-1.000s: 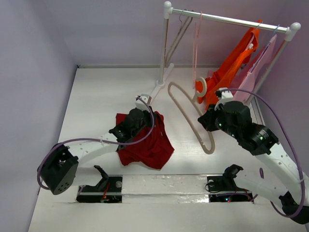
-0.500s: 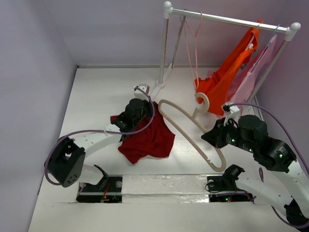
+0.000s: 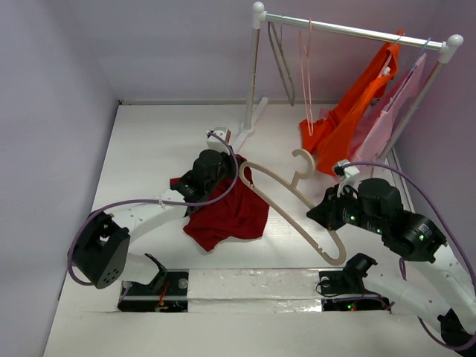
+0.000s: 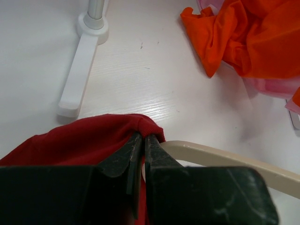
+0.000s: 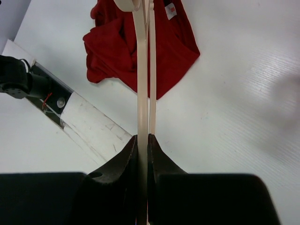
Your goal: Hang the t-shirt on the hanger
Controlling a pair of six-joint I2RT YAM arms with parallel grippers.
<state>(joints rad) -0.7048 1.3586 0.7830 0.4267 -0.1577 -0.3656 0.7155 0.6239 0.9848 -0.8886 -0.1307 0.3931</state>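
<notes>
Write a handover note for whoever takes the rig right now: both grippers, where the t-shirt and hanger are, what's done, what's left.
Left gripper: shut, pinching an edge of the red t-shirt, which lies crumpled on the table.
Right gripper: shut on one arm of the cream hanger. The hanger's other end sits right beside the pinched shirt edge.
Done: both things are gripped, with the hanger end at the shirt.
Left: the hanger is not clearly inside the shirt. Feed its arms in through the opening and seat the shoulders.
</notes>
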